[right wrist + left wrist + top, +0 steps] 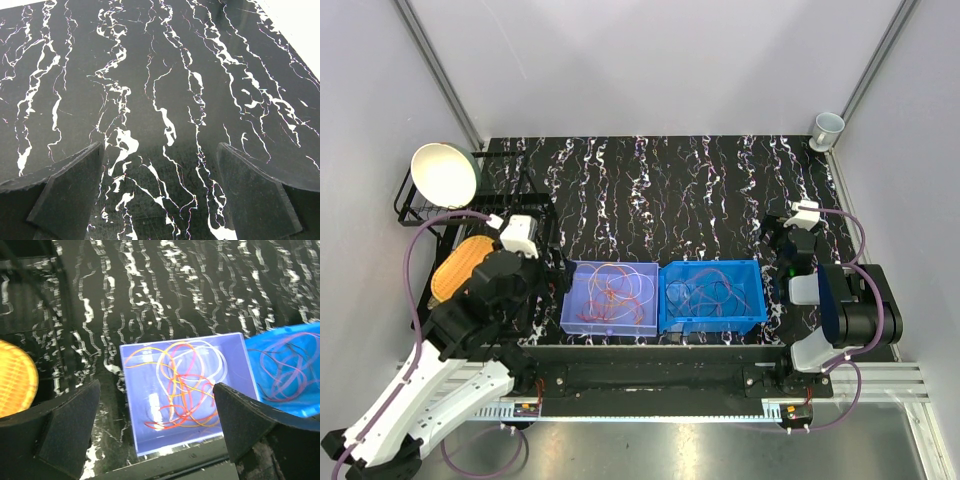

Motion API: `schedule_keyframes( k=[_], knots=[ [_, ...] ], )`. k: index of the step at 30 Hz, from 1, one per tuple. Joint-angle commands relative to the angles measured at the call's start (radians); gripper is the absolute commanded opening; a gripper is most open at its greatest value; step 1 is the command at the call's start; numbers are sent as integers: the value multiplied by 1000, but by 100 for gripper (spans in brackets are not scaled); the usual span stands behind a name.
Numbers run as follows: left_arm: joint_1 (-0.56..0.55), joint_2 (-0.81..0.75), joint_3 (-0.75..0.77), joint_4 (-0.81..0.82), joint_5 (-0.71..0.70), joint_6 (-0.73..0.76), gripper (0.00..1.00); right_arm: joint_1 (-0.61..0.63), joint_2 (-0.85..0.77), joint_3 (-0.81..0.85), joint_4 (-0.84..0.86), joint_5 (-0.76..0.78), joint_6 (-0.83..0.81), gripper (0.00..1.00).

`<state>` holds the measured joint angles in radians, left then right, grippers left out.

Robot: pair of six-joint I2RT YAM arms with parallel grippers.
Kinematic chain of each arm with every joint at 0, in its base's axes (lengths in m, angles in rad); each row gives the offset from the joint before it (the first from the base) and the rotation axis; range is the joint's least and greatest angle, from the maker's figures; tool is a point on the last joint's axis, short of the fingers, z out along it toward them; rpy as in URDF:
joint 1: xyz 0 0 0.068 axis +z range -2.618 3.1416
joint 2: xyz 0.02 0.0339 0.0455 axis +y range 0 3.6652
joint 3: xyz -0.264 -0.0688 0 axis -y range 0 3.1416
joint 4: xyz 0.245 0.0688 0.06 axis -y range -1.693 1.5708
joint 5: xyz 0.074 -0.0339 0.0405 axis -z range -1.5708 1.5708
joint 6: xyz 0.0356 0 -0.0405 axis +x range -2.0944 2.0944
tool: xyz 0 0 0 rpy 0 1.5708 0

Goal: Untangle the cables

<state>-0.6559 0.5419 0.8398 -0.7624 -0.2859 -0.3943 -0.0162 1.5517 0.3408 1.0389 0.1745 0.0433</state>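
A tangle of orange, red, yellow and white cables [613,290] [182,390] lies in a lavender bin [572,300] [137,410] at the table's near edge. Thin red and dark cables [712,293] [285,372] lie in the blue bin [752,295] [305,407] beside it on the right. My left gripper [548,262] [156,385] hovers open just left of the lavender bin, nothing between its fingers. My right gripper [772,238] [159,145] stands open to the right of the blue bin, above bare marble tabletop, holding nothing.
A black wire rack [410,210] at the left holds a white bowl [445,175]. A yellow-orange ribbed object [460,265] [15,380] lies under my left arm. A white cup [827,128] stands in the far right corner. Grey walls enclose the black marbled table [670,190].
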Motion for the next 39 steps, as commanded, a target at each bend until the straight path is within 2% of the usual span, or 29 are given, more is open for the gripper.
schedule_keyframes(
  k=[1,4,6,7,9,10,11,12,13,16,19,22,28,31,34,35,39],
  knots=[
    [-1,36,-33,55,-166,-8,99,-5,4,15,50,26,4,100],
    [-2,102,-70,73,-367,-66,99,-5,2,15,50,26,6,100],
    [-1,118,-138,133,-450,-52,99,-5,2,17,50,28,6,100],
    [-1,115,-163,220,-501,-23,99,-5,2,17,50,26,6,100],
    [-1,96,-259,344,-513,49,99,-5,2,17,50,26,6,100],
    [1,64,-298,497,-503,139,99,-5,4,17,50,26,4,100],
    [1,46,-339,574,-492,181,99,-5,4,17,50,26,4,100],
    [2,29,-426,742,-478,228,99,-5,2,17,50,26,6,100],
    [2,-5,-467,823,-472,327,99,-5,4,17,50,26,4,100],
    [15,-37,-597,1076,-489,475,99,-5,4,17,50,25,4,100],
    [64,-13,-646,1169,-562,454,99,-5,4,17,50,26,6,100],
    [158,23,-683,1229,-526,411,99,-5,4,17,50,26,6,100],
    [383,118,-713,1339,-328,299,98,-5,4,15,50,26,7,100],
    [430,202,-697,1380,-305,325,98,-5,4,15,52,26,6,100],
    [460,260,-720,1495,-294,341,98,-5,2,15,52,26,7,100],
    [469,304,-725,1570,-267,338,98,-5,4,15,53,25,9,100],
    [487,466,-711,1696,-236,344,98,-5,2,14,52,26,7,100]
  ],
)
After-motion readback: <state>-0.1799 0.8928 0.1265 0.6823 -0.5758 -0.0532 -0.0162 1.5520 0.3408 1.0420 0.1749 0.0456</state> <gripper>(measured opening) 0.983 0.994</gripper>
